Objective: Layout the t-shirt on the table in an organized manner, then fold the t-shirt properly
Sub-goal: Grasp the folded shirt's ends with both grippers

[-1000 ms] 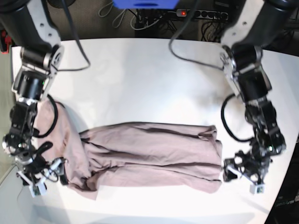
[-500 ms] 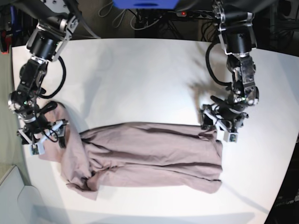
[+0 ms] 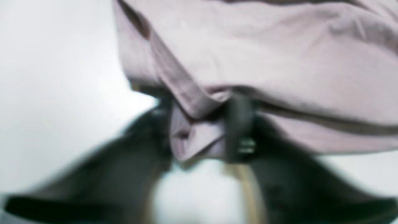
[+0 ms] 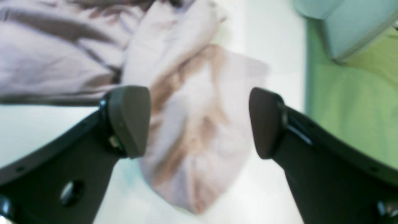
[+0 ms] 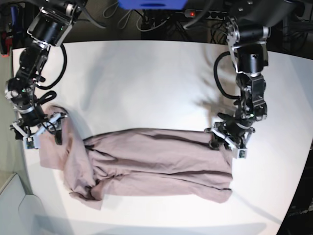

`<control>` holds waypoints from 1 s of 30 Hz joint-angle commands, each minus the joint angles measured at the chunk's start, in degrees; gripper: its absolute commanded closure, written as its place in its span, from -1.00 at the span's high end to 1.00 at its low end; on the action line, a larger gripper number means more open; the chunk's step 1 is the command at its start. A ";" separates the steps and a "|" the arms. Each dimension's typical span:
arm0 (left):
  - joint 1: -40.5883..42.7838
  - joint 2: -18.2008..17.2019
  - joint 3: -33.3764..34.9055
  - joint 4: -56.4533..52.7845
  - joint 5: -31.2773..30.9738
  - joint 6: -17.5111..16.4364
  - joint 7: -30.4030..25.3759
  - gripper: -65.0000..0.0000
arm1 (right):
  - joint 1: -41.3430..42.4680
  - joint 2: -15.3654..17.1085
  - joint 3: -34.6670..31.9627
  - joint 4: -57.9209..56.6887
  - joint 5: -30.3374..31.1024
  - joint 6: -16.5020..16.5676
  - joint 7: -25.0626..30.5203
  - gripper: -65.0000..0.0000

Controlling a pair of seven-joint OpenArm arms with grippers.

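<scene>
**Shirt bunched lengthwise, one corner pinched**

The t-shirt [image 5: 156, 164] is lying on the table [image 5: 146, 78] as a long crumpled band, nowhere near flat. The left gripper [image 5: 228, 138] sits at the shirt's upper corner, and in its wrist view the fingers [image 3: 238, 124] are squeezed onto a fold of cloth. The right gripper [image 5: 41, 128] hangs over the other end, fingers [image 4: 129, 119] spread wide, holding nothing.

plain dusty mauve t-shirt [image 5: 156, 164], white table [image 5: 142, 83], black tools

Mauve t-shirt [image 5: 156, 164] folded lengthwise, wrinkled, on white table [image 5: 142, 83]
</scene>
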 commanded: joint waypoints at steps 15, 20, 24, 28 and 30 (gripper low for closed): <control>8.81 -2.24 -2.57 33.67 1.41 -7.62 25.25 -0.99 | -5.33 -1.56 6.85 4.81 0.71 -0.23 -10.18 0.54; 8.28 -2.42 -6.17 42.55 1.41 -10.61 32.28 -0.99 | -7.71 -4.55 6.67 7.28 0.71 -0.23 -10.18 0.54; 8.46 -2.33 -6.44 46.94 1.41 -10.61 34.39 -0.99 | -10.08 -6.31 4.91 7.28 0.71 -0.23 -10.18 0.54; 8.90 -2.07 -6.44 47.73 1.41 -10.61 34.74 -0.99 | -13.95 -6.57 -0.63 8.42 0.71 -0.23 -10.18 0.54; 8.99 -2.07 -6.44 47.56 1.41 -10.61 34.56 -0.99 | -16.06 -6.92 -3.79 10.97 0.80 -0.23 -10.18 0.54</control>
